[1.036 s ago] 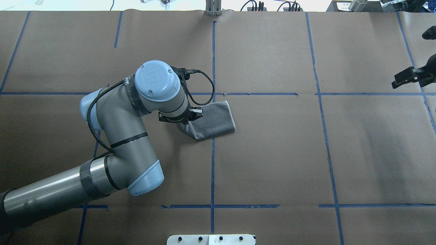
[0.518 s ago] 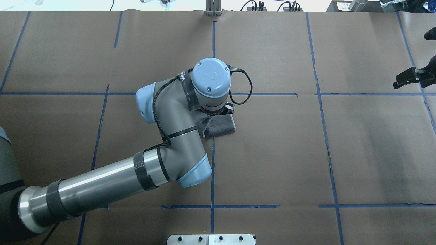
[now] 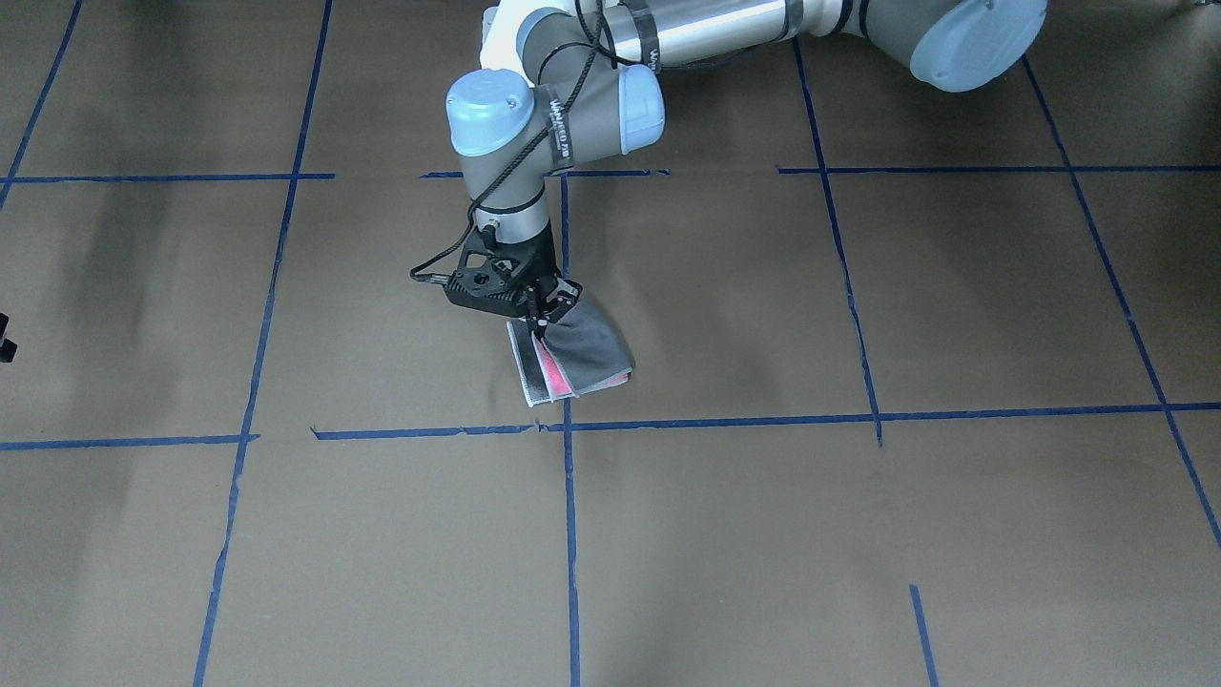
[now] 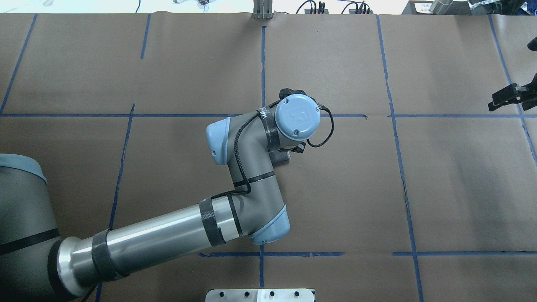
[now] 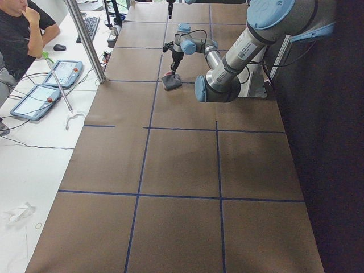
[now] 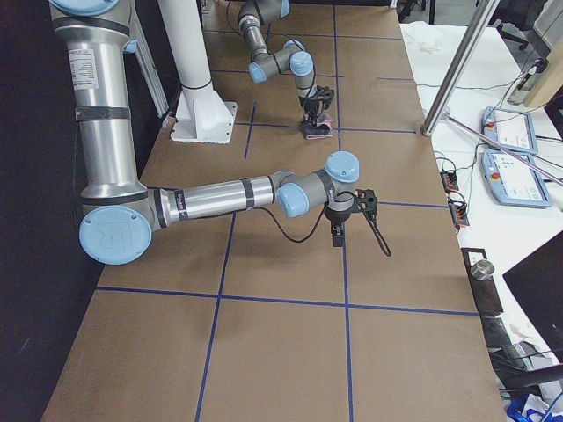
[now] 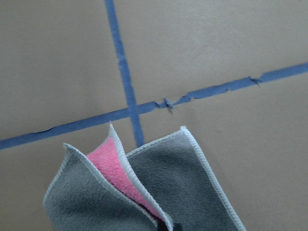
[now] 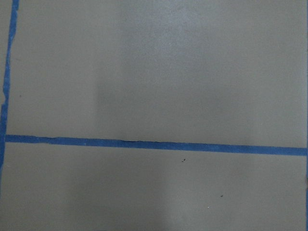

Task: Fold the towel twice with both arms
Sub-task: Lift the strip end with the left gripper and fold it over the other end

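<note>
The towel (image 3: 584, 357) lies by the middle tape cross, grey face up, with pink showing between its layers at the open edge. My left gripper (image 3: 540, 322) points down, shut on a raised grey edge of the towel, which slopes from the fingers to the table. The left wrist view shows the towel (image 7: 144, 192) hanging as several grey layers with a pink strip. From overhead the left wrist covers all but a grey corner of the towel (image 4: 280, 157). My right gripper (image 4: 504, 97) hovers far off at the table's right side, over bare paper; its fingers are open.
Brown paper with blue tape lines (image 4: 262, 75) covers the table. A person (image 5: 17, 34) sits at the side bench with tablets (image 5: 37, 99). The white pedestal (image 6: 195, 79) stands at the robot's side. A metal plate (image 4: 260, 295) sits at the near edge.
My left arm has swung right, carrying the towel's left edge up and across the cloth, so the wrist now covers most of it. The right gripper has drifted slightly right.
</note>
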